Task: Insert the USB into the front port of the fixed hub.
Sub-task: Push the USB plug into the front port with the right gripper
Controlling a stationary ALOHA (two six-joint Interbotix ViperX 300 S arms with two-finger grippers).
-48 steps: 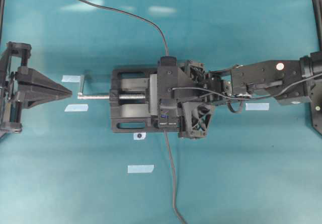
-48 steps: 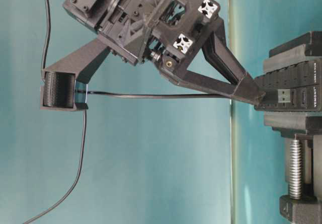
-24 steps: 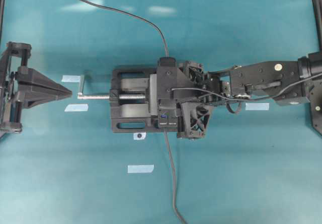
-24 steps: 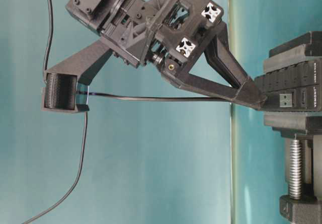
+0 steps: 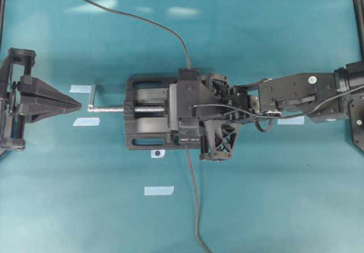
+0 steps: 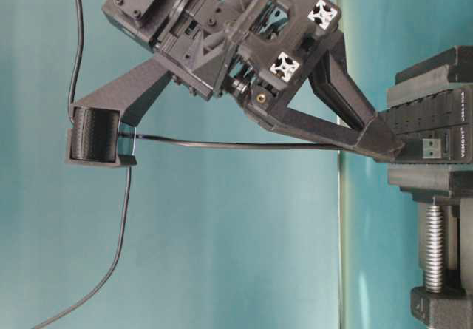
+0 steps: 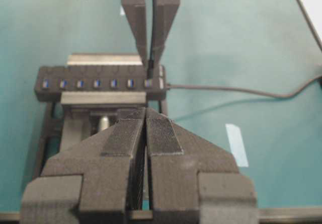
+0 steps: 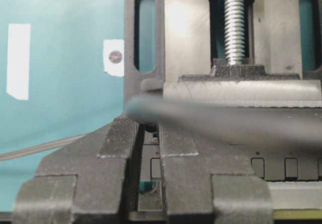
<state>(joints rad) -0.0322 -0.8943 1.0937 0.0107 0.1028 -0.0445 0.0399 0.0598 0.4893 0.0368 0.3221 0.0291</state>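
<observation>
The fixed hub point(image 7: 95, 83), a black strip with a row of blue ports, sits clamped in a vise point(image 5: 142, 139) mid-table. My right gripper point(image 6: 395, 148) reaches down onto the hub's front end point(image 7: 150, 69) and is shut on the USB. The plug's metal tip point(image 6: 431, 148) pokes past the fingertips, right at the hub's point(image 6: 454, 114) end port; I cannot tell whether it is seated. Its thin cable point(image 6: 236, 143) trails back past the wrist camera and looks blurred in the right wrist view point(image 8: 236, 122). My left gripper point(image 5: 77, 104) rests shut and empty at the far left.
The vise's silver screw and handle point(image 5: 94, 100) point toward the left gripper. Another cable point(image 5: 195, 207) leaves the hub's front end toward the near table edge point(image 7: 241, 89). Pale tape marks point(image 5: 158, 190) lie on the teal table.
My right gripper has moved the plug closer in onto the hub's front end. The cable at the back has shifted with it. The left arm has stayed still.
</observation>
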